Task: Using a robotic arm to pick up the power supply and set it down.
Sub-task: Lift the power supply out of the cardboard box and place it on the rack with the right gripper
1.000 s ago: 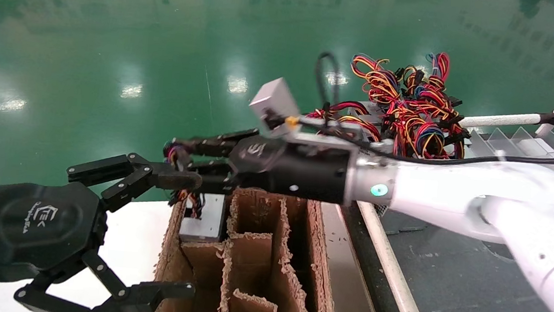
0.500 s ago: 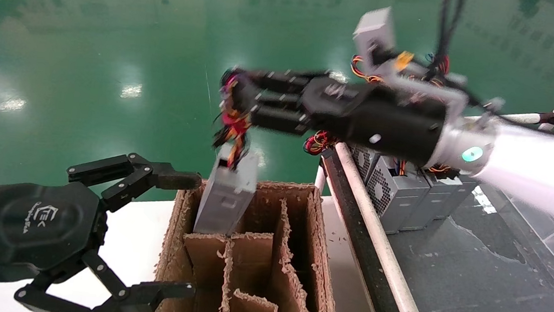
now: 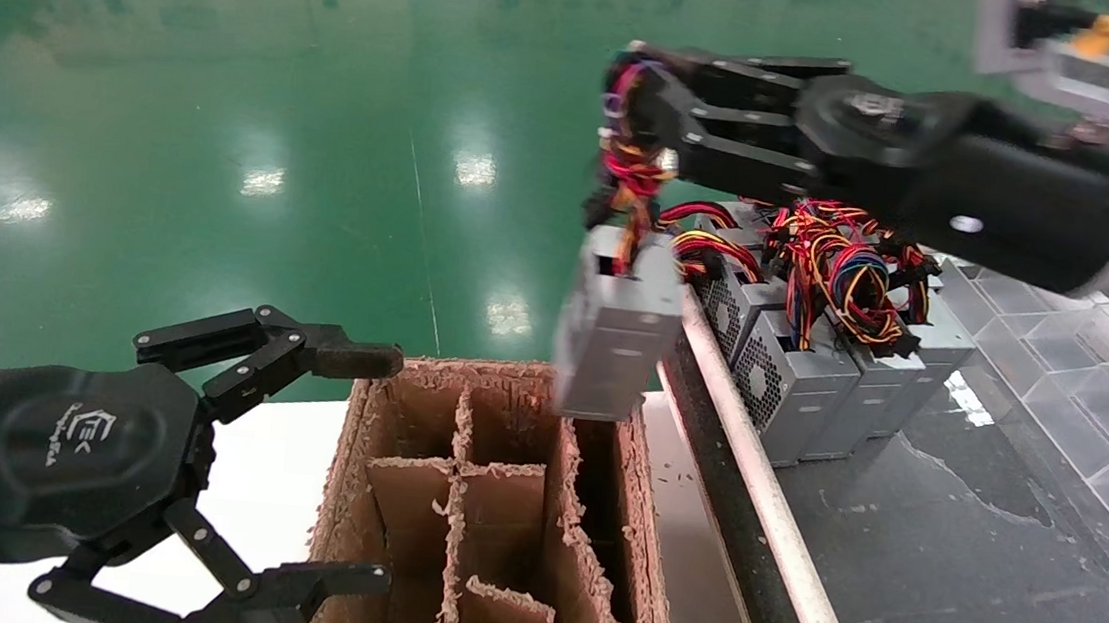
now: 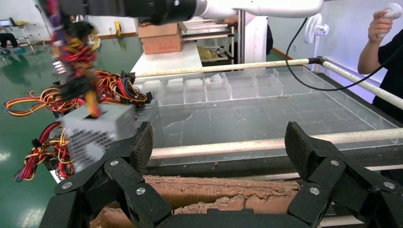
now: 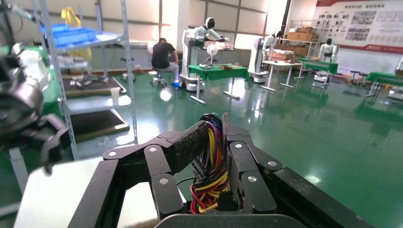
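1. We saw the power supply [image 3: 616, 332] hanging in the air straight below the right gripper [image 3: 633, 108], held only by its wire bundle [image 3: 627, 172]; the grey box itself touched nothing.
2. We noted it hung tilted, its lower end just above the far right corner of the cardboard divider box [image 3: 497, 507], clear of the compartments.
3. We found the right gripper's fingers [image 5: 190, 142] pinched narrow on the red, yellow and black wires, which ran up between them in the right wrist view.
4. We saw the robotic arm [image 3: 1027, 192] reaching in from the right, its black wrist behind the gripper.
5. Beyond and to the right of the gripper, we saw a row of other power supplies [image 3: 810, 374] standing side by side on a dark tray, their cables [image 3: 839, 266] piled on top.
6. A white rail [image 3: 760, 490] ran along the tray edge, just beside the hanging unit.
7. Well to the left and lower, the left gripper [image 3: 340, 463] hovered beside the cardboard box with its fingers spread wide and nothing between them.
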`<state>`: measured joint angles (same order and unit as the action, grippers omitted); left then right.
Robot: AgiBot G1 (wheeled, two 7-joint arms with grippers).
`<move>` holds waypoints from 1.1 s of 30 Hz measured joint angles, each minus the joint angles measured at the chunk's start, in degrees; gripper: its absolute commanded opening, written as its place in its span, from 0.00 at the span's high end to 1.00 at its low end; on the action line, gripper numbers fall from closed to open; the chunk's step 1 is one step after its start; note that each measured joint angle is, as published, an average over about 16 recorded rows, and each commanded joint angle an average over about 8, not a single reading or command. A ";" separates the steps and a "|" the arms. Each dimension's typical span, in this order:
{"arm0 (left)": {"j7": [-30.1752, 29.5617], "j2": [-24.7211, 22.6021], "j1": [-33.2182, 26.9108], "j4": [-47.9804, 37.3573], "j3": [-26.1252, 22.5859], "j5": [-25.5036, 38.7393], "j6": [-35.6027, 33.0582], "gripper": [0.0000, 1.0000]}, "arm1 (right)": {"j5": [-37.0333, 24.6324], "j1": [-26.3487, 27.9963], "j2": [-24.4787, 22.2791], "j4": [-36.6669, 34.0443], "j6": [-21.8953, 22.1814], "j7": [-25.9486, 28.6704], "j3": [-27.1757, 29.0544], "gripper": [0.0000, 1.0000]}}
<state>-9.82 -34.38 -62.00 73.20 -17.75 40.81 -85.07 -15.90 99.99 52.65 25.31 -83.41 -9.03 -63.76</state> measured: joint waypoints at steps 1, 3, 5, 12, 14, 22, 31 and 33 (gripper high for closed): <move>0.00 0.00 0.00 0.00 0.00 0.00 0.00 0.00 | 0.12 -0.21 -1.40 1.45 0.25 0.29 0.09 1.00; 0.00 0.00 0.00 0.00 -0.01 0.00 0.00 0.00 | 0.38 -0.72 -4.34 4.72 0.90 0.88 0.25 1.00; 0.01 0.00 0.00 0.00 -0.01 -0.01 0.00 0.00 | 0.73 -1.36 -7.49 8.46 1.78 1.54 0.43 1.00; 0.01 0.01 -0.01 0.00 -0.03 -0.02 0.01 0.00 | 2.85 -4.62 -19.68 23.97 6.99 3.98 1.31 1.00; 0.02 0.01 -0.01 0.00 -0.03 -0.02 0.01 0.00 | 3.73 -5.90 -23.47 28.77 9.22 4.48 1.52 1.00; 0.02 0.02 -0.01 0.00 -0.05 -0.03 0.02 0.00 | 9.63 -12.13 -37.37 44.93 20.45 3.89 1.69 1.00; 0.03 0.03 -0.02 0.00 -0.07 -0.05 0.03 0.00 | 18.79 -19.02 -48.12 52.15 28.36 -1.98 0.23 1.00; 0.04 0.03 -0.02 0.00 -0.07 -0.05 0.03 0.00 | 20.59 -20.10 -49.54 52.33 28.84 -3.65 -0.26 1.00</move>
<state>-9.79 -34.35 -62.02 73.20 -17.83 40.76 -85.03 4.68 79.89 3.11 77.64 -54.57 -12.68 -64.03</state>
